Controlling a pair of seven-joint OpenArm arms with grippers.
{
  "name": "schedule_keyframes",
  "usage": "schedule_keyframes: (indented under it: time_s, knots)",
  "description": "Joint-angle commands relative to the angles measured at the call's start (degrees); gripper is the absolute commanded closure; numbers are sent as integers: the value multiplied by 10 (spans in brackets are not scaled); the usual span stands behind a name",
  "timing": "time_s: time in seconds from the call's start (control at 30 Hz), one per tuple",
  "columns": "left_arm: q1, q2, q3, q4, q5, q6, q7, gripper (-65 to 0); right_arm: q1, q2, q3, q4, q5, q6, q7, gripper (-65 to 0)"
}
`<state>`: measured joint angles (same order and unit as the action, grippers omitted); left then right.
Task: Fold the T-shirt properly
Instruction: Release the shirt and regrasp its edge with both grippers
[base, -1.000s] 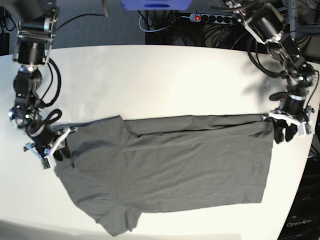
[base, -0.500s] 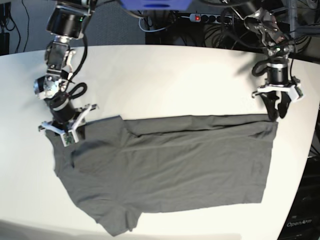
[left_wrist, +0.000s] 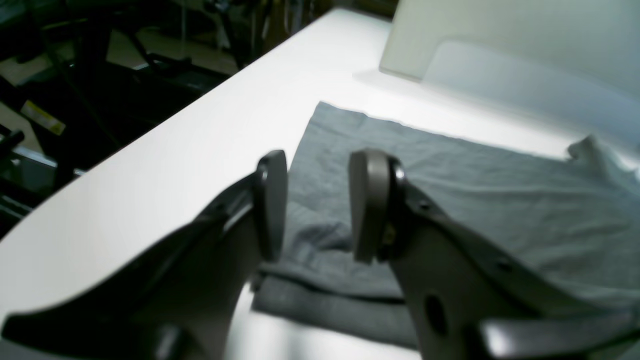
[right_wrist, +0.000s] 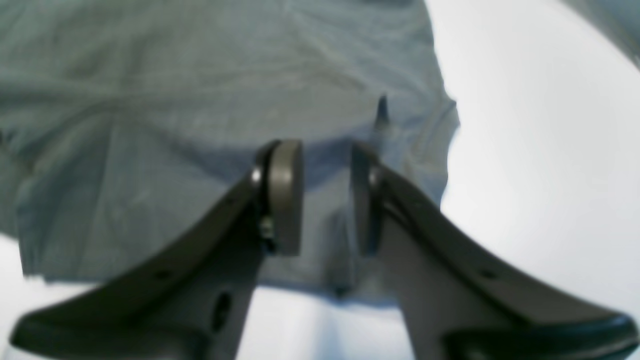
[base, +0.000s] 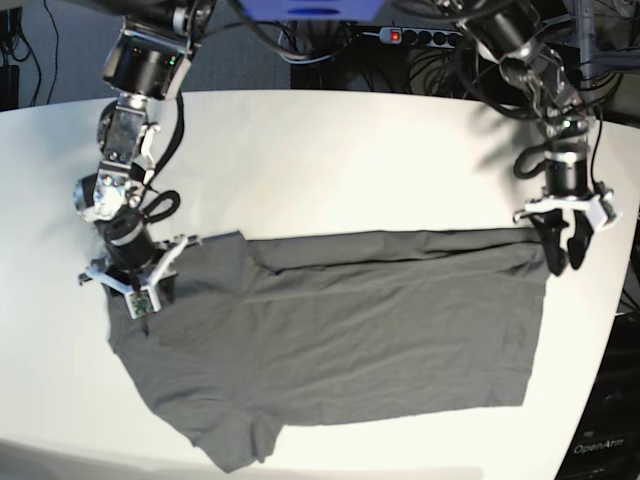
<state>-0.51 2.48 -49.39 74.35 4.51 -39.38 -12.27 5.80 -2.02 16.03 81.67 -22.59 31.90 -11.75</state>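
Two robot arms reach down over a white round-edged table (base: 320, 160) in the base view. At the left of the frame, the right gripper (base: 128, 290) hovers at the upper left corner of the dark grey short-sleeved fabric T-shirt (base: 340, 340), which lies spread flat across the lower middle of the frame, one sleeve pointing to the bottom edge. Its wrist view shows grey finger pads (right_wrist: 287, 195) parted, nothing between them, cloth below. At the right of the frame, the left gripper (base: 562, 252) hangs at the shirt's upper right corner; its wrist view shows pads (left_wrist: 367, 200) likewise apart and empty above the fabric's folded edge.
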Motion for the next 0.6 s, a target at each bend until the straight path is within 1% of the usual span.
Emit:
schedule_keyframes:
  time_s: [0.0, 0.1, 0.2, 0.33, 0.4, 0.57]
  knots:
    - [-16, -3, 2, -5, 6, -6, -9, -214, 15, 3, -2, -6, 3, -1, 12, -228]
    - [-32, -1, 0, -30, 37, -6, -10, -214, 35, 5, 5, -43, 3, -1, 12, -244]
    - [-33, -1, 4, -47, 42, -6, -8, -214, 46, 7, 18, -70, 3, -1, 16, -242]
    - [-40, -8, 5, -84, 45, -6, -7, -214, 68, 22, 18, -111, 3, -1, 16, -242]
    - [-42, -18, 5, -108, 67, -6, -7, -214, 78, 29, 18, -134, 3, -1, 16, -241]
    - [-59, -22, 2, -160, 118, -6, -7, -214, 88, 42, 18, -177, 3, -1, 14, -241]
